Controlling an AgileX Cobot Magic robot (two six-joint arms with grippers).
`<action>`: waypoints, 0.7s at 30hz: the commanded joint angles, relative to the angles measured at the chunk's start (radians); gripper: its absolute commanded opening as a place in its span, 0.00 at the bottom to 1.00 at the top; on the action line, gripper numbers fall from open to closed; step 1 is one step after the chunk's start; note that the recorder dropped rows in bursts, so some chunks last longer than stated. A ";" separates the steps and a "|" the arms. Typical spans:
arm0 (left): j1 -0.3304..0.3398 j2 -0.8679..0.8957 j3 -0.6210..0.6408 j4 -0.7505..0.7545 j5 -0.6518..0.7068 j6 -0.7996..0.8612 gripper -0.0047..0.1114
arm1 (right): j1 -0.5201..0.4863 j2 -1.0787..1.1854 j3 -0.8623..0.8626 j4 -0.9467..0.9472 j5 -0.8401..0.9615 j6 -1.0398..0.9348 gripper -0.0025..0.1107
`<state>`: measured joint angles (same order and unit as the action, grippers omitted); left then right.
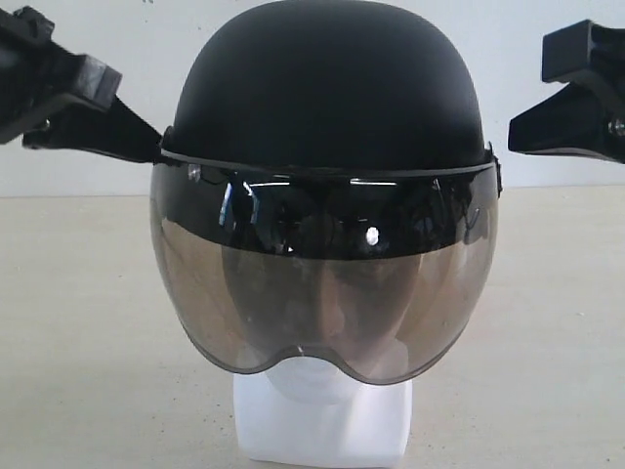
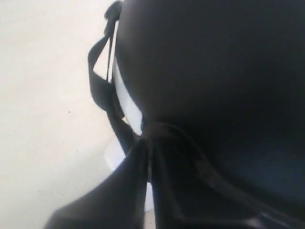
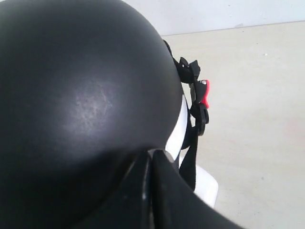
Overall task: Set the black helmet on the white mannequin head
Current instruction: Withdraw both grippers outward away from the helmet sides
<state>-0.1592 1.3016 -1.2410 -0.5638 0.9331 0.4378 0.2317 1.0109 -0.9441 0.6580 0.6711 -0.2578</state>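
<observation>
Fingers of the left gripper [image 2: 147, 145] pressed together, tips touching the rim of the black helmet [image 1: 332, 88]; right gripper [image 3: 151, 160] closed, just off the opposite rim by the strap buckle [image 3: 204, 94]. Helmet sits on the white mannequin head [image 1: 322, 425], visor [image 1: 322, 313] over its face; arms slant down inward

beige tabletop [image 1: 78, 342], white wall [image 1: 146, 98] behind

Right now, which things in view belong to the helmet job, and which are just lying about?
Job: black helmet, white mannequin head under it, left end effector, right end effector.
Just there: beige table, white wall.
</observation>
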 commanded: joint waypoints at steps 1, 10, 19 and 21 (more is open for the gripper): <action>-0.002 -0.040 -0.041 -0.014 0.008 0.005 0.08 | -0.002 0.000 -0.002 0.035 -0.018 -0.004 0.02; -0.002 -0.061 -0.060 0.063 0.046 -0.034 0.08 | -0.002 -0.002 -0.023 0.042 -0.029 -0.006 0.02; -0.002 -0.107 -0.060 0.076 0.113 -0.065 0.08 | -0.002 -0.016 -0.023 0.013 -0.043 -0.022 0.02; -0.002 -0.134 -0.060 0.076 0.128 -0.082 0.08 | -0.002 -0.039 -0.023 -0.014 -0.025 -0.022 0.02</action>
<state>-0.1592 1.2044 -1.2958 -0.4907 1.0351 0.3853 0.2317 1.0028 -0.9629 0.6799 0.6391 -0.2683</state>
